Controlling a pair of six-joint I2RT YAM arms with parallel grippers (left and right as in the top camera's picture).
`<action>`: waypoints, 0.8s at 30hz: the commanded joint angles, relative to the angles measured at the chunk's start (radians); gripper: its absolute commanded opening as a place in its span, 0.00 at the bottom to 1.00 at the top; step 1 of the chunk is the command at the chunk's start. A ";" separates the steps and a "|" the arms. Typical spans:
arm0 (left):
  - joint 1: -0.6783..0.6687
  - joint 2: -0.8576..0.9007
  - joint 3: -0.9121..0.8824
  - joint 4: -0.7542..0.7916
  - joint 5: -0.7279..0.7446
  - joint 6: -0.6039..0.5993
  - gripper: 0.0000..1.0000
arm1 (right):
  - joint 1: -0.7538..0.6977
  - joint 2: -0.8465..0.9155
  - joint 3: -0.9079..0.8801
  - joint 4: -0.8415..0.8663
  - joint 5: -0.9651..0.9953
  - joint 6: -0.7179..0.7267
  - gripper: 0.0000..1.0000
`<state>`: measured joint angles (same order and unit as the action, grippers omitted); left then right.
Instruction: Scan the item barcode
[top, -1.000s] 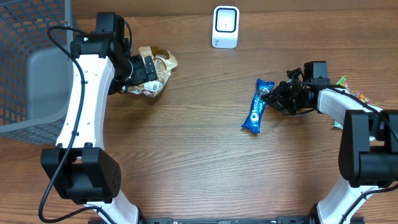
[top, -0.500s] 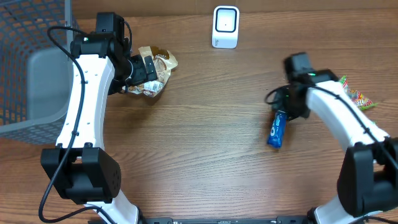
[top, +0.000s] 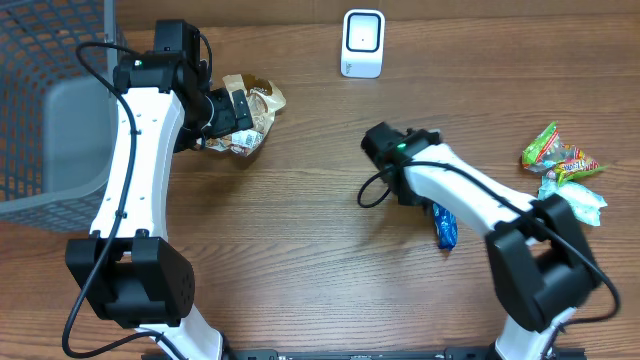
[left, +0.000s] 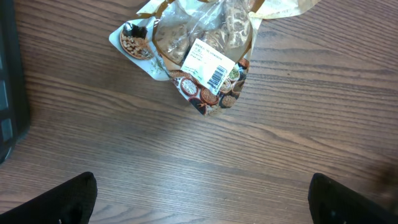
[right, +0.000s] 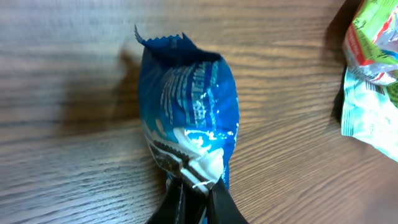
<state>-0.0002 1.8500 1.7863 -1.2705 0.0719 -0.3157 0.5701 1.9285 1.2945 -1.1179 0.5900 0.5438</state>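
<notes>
**A:** What are they working on?

**B:** A brown wood-grain table. A grey wire basket fills the overhead's upper left, and a white scanner stands at top centre.

**A:** And the blue packet?

**B:** Right of centre, half hidden under the arm. Only the right wrist view shows the right gripper pinched on its crimped end.

**A:** The left gripper?

**B:** Spread wide and empty. Its camera shows the barcode label on the snack bag.

Bare wood of the table lies open from centre to 6 o'clock. The scanner stands at 12, wire basket at 9, snack bag at 11, candy packets at 3, blue packet at 4
</notes>
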 joint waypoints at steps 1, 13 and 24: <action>-0.008 0.009 -0.003 0.000 0.006 -0.006 1.00 | 0.058 0.051 0.013 -0.018 0.043 0.045 0.04; -0.008 0.009 -0.003 0.000 0.006 -0.006 1.00 | 0.248 0.065 0.017 -0.010 -0.096 0.084 0.50; -0.008 0.009 -0.003 0.000 0.006 -0.006 1.00 | 0.229 0.039 0.099 -0.044 -0.297 0.049 0.72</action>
<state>-0.0002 1.8500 1.7863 -1.2705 0.0719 -0.3157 0.8223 1.9900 1.3289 -1.1622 0.3771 0.6121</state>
